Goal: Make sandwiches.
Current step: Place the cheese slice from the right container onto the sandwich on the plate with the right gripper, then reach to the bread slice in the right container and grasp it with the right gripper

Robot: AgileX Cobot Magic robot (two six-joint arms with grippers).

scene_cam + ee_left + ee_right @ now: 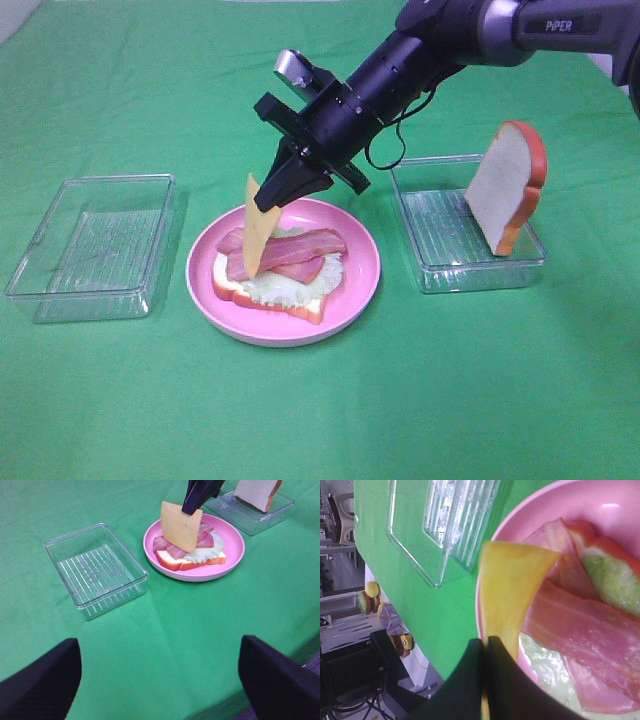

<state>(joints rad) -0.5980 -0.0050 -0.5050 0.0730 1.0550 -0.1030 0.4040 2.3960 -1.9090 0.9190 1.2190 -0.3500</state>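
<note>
The right end effector [270,200] is clamped on 1 edge of the cheese slice [257,238], dangling it over the bacon [305,245], probably to lay it flat.

Bright, even light, soft shadows — cheese slice [507,595] blurs in the right wrist close-up.

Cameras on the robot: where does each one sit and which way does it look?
Exterior high: mounted high, looks down on the green cloth, pink plate, left tray and right tray; the right arm reaches in, right gripper pinching the cheese slice.
Left wrist: on the left arm, looks across the cloth toward the plate; the left gripper shows dark fingers spread wide.
Right wrist: on the right arm, close above the plate; its dark fingers grip the cheese over bacon.
Shared: all three show cheese and plate.
</note>
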